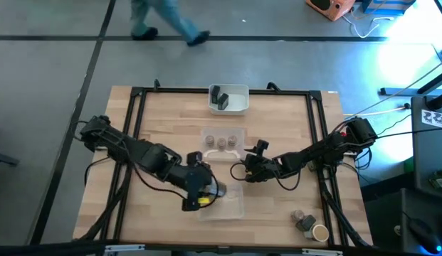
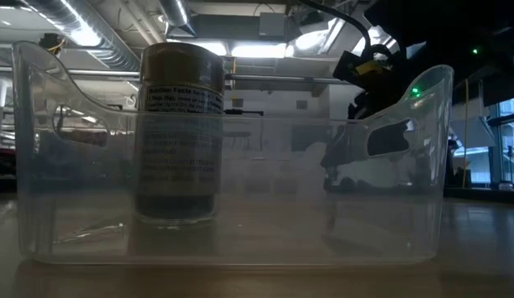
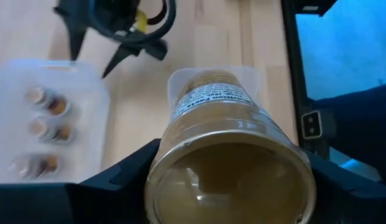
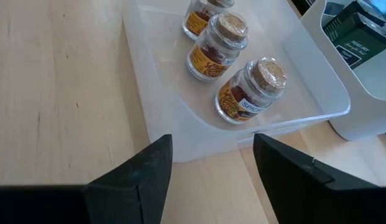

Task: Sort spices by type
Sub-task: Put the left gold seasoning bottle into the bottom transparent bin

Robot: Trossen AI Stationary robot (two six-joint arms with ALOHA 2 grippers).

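A tan-lidded jar [image 3: 233,158] is being gripped between the two dark fingers [image 3: 127,180] of the left claw [image 1: 203,192], seen in the lower centre of the high view, over the clear tray [image 1: 231,208] lying below the middle of the table [image 1: 277,220]. In the low view another jar [image 2: 179,136] is being shown upright inside that clear tray [image 2: 405,165], left of centre, its base at or just above the tray floor.

The right claw [image 1: 246,171] is being held at the middle of the high view, its fingers [image 4: 140,180] spread apart with nothing between them, just beside a second clear tray [image 1: 222,142]. Three small cork-topped jars [image 4: 250,90] are being kept in a row in this tray.

A white bin [image 1: 229,99] is being shown at the upper centre of the table, with dark blocky containers [image 1: 220,97] inside. Two more round jars [image 1: 309,225] and a dark blocky container are standing loose at the lower right of the table, near the edge.

A person's legs [image 1: 167,21] are being seen on the floor at the upper left.
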